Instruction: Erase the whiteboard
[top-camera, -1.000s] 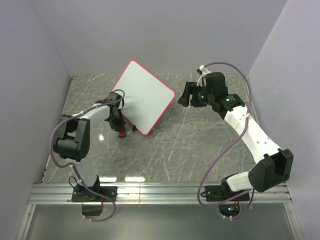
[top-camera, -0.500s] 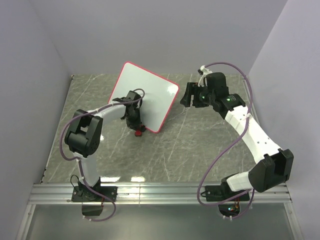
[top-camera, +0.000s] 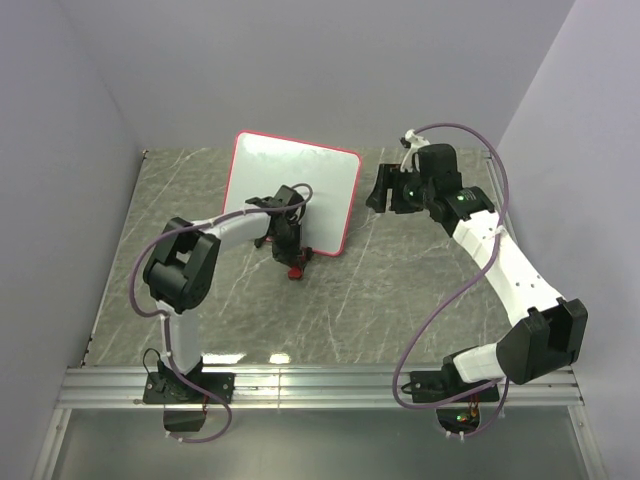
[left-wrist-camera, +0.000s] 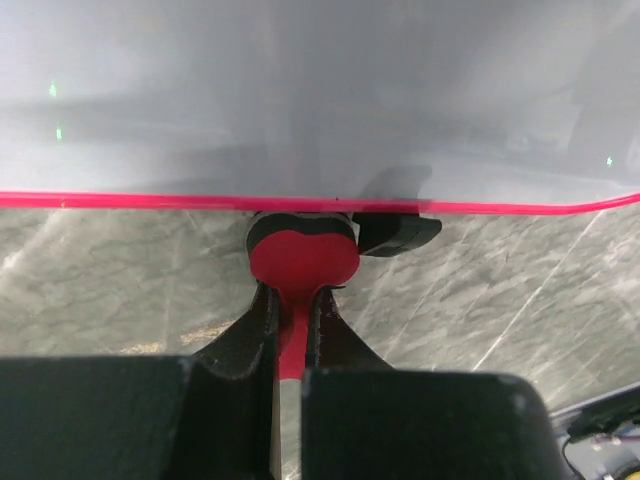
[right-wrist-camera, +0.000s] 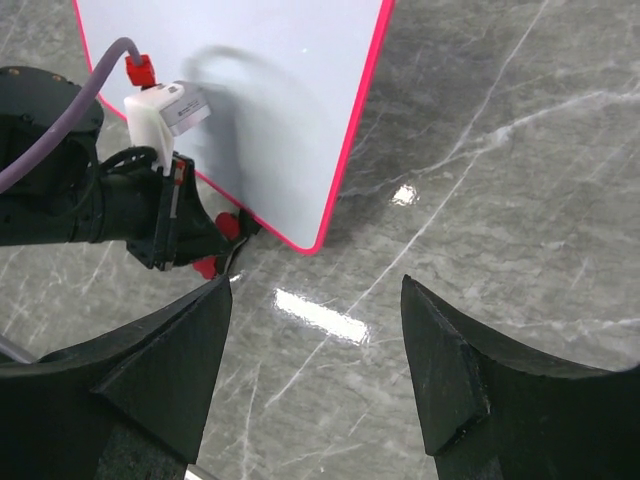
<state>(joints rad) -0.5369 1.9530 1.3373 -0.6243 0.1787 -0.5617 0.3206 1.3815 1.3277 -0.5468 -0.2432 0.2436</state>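
- Table (top-camera: 420, 300) of grey marble bears the board; no obstacle shows.
- Whiteboard (top-camera: 290, 185) lies far-centre; wiping likely needs flat, even strokes across it.
- Right gripper (top-camera: 378, 190) hovers wide open beside its right edge, ready to brace.
- Left gripper (left-wrist-camera: 290, 310) pinches the red block (left-wrist-camera: 303, 258) at the near rim.

A grey, white-veined marble-patterned desk (top-camera: 370, 310) stands between pale lilac walls (top-camera: 300, 70). Left of its centre is a small red bow-shaped block (left-wrist-camera: 303, 258) with a black backing.
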